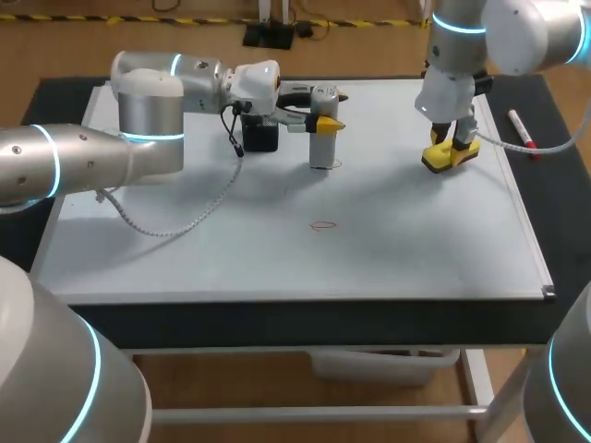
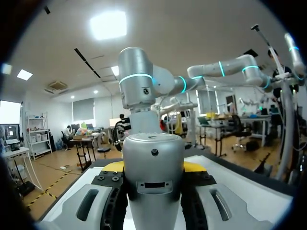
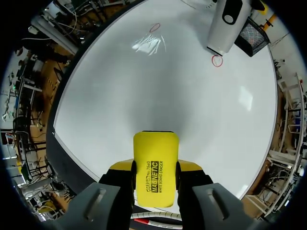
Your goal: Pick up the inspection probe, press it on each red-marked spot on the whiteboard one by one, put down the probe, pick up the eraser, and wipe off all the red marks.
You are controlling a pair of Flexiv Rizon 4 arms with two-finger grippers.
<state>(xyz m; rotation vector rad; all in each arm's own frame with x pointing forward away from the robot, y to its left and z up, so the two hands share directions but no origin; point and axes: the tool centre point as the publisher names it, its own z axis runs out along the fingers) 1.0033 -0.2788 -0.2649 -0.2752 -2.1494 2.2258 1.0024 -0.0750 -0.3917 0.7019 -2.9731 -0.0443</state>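
My left gripper (image 1: 319, 121) is shut on the silver inspection probe (image 1: 322, 146), which stands upright on the whiteboard (image 1: 416, 240). Its foot rests beside a small red mark (image 1: 335, 164). A second red ring (image 1: 323, 224) lies nearer the front. In the left wrist view the probe (image 2: 153, 177) fills the space between the yellow-tipped fingers (image 2: 113, 166). My right gripper (image 1: 452, 146) is shut on the yellow eraser (image 1: 451, 155) at the board's far right. The right wrist view shows the eraser (image 3: 155, 165) between the fingers, with the probe (image 3: 228, 24) and both red marks (image 3: 217, 61) ahead.
A black holder (image 1: 260, 137) stands just left of the probe, under my left wrist. A red-capped marker pen (image 1: 522, 129) lies off the board's right edge. A white cable (image 1: 175, 221) loops from my left arm onto the board.
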